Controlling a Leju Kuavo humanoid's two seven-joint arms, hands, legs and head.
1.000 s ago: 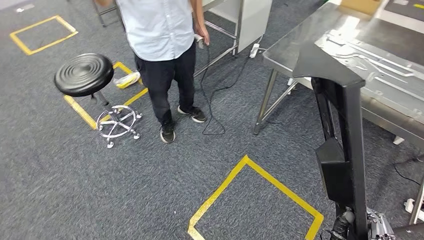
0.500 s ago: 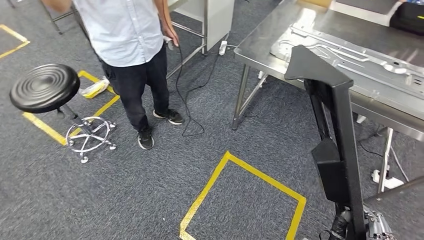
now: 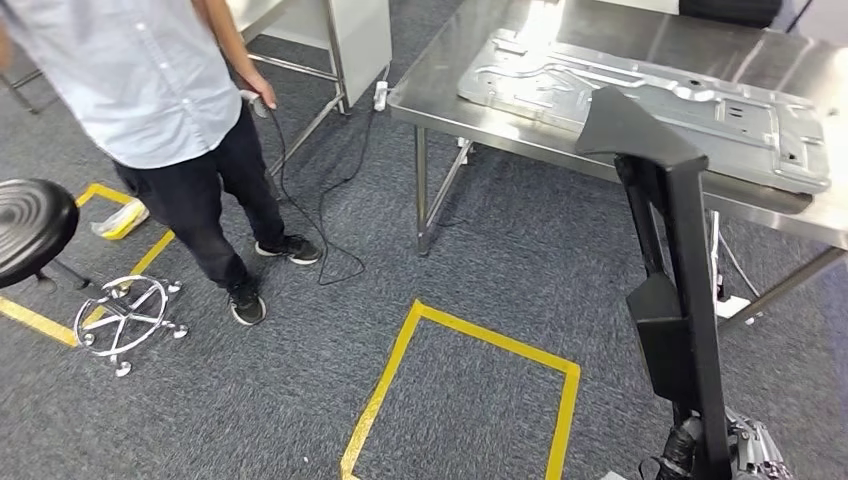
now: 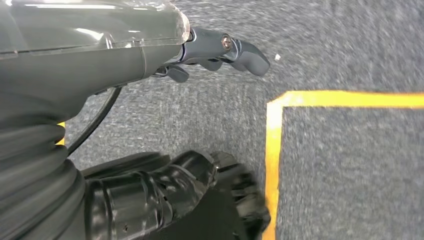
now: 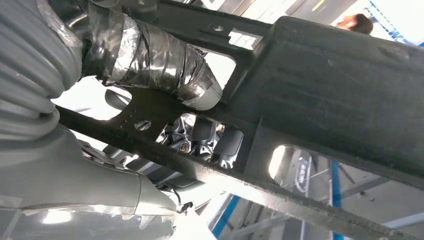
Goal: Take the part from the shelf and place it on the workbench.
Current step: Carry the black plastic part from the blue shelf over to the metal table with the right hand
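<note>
My right hand [image 3: 735, 452] grips the black part [image 3: 668, 270] low at its foot and holds it upright, so the pick from the shelf looks done. My left hand [image 4: 220, 50] hangs free over the carpet, fingers loosely apart, holding nothing. Beyond the part stands the steel workbench [image 3: 450, 95], already bearing a pressed metal panel [image 3: 640, 100]; setting down remains. My fingers around the part are mostly hidden.
</note>
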